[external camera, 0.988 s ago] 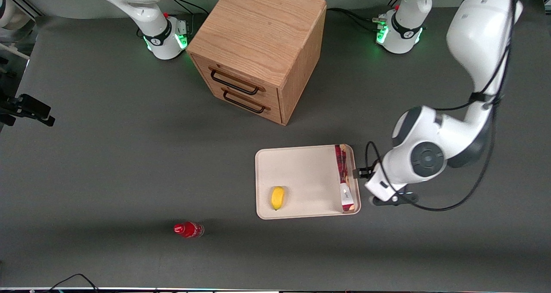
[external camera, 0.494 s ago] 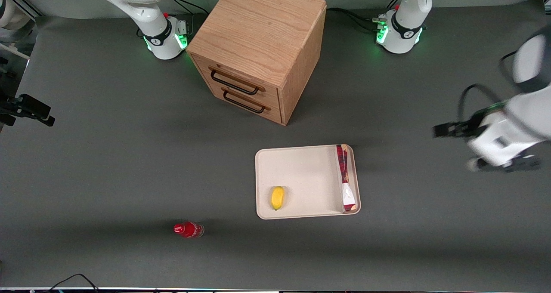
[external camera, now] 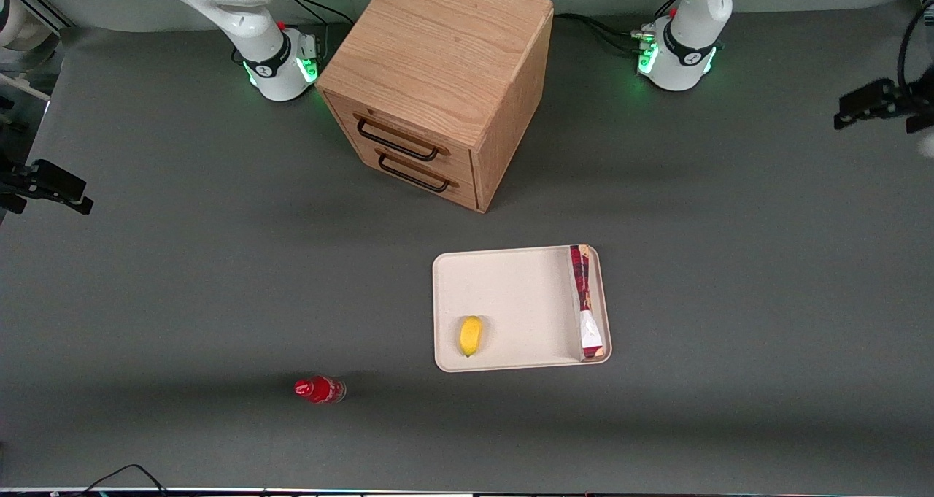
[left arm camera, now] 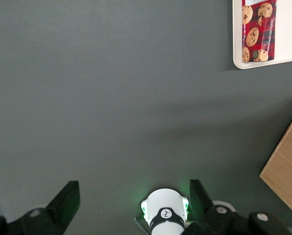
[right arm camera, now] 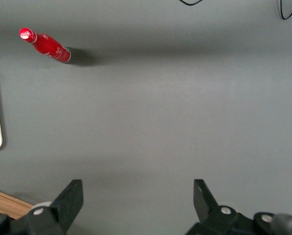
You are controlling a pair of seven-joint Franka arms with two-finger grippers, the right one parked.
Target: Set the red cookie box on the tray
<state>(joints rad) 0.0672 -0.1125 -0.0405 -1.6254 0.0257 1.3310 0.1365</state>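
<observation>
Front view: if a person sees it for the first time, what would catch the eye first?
Probably the big wooden cabinet between the two arm bases, its two drawers shut. Next, the cream tray nearer the camera, with the red cookie box lying along its edge toward the working arm and a small yellow fruit on it. The gripper is open, high above bare table, far from the tray.

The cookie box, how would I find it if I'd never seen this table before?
Find the wooden drawer cabinet, then the cream-white tray lying nearer the front camera. The red cookie box lies in the tray along its short rim toward the working arm's end; the gripper, open, is up and away from it. It's long, thin, red with cookie pictures, unlike the small yellow thing also in the tray.
</observation>
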